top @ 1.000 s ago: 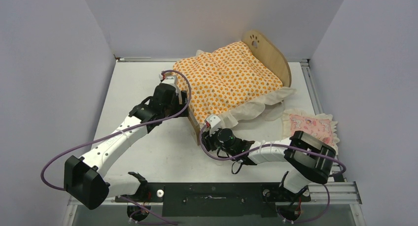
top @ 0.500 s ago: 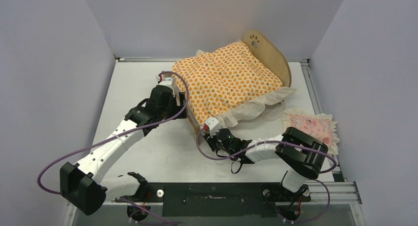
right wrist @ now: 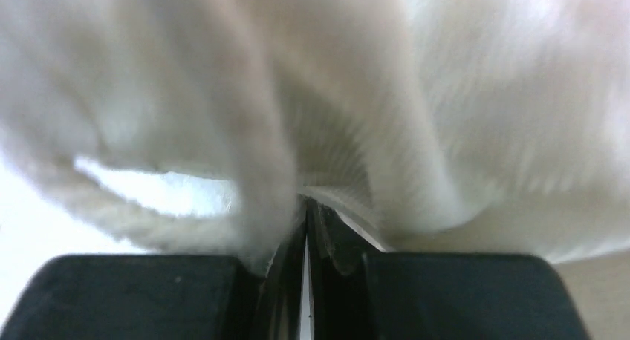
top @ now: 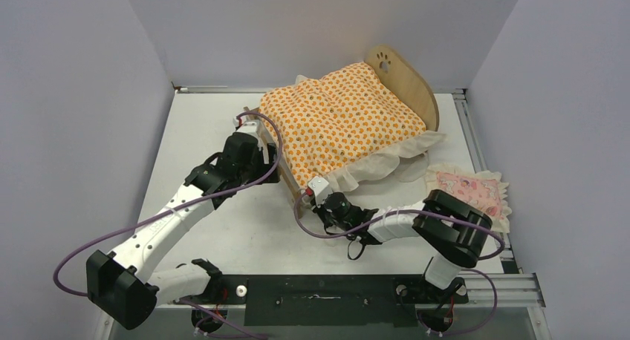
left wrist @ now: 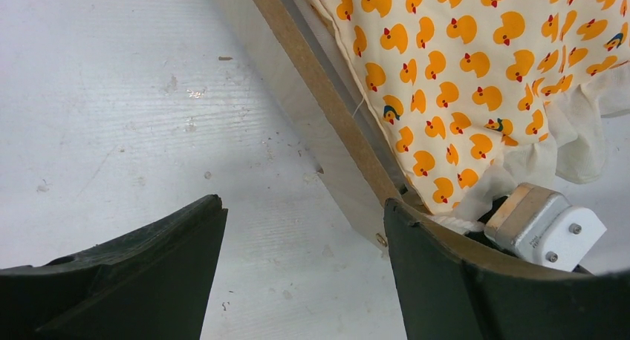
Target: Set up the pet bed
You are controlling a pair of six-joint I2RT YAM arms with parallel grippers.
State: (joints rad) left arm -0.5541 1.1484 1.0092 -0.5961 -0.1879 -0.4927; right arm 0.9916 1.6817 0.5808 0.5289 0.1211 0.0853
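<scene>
Pet bed point(top: 427, 110): plywood frame, standing diag. on white desk point(top: 200, 132), toward back wall. Arched headboard point(top: 405, 73) w/ paw cutout at far-right end, foot end nearest arm bases.

On top of bed: orange duck-print mattress point(top: 342, 121), leaving frame's foot rail bare. White frill point(top: 386, 162) spilling over bed's right side onto desk.

Off the bed, to right of its head half: pink frilled pillow point(top: 469, 191), flat on desk, just beside the frill; touching or not, can't tell.

Left pincer point(top: 258, 136): at bed's foot end. Fingers point(left wrist: 148, 280) spread wide, gripping nothing. In wrist view, bed's foot rail point(left wrist: 327, 110) running diag. just past the gap, one finger close to rail's lower corner; contact unclear.

Right pincer point(top: 313, 194): at bed's foot corner, tucked under frill edge. Clamped tight; in wrist view, white frill fabric pinched between the two dark fingers, rest of view blurred cloth.
</scene>
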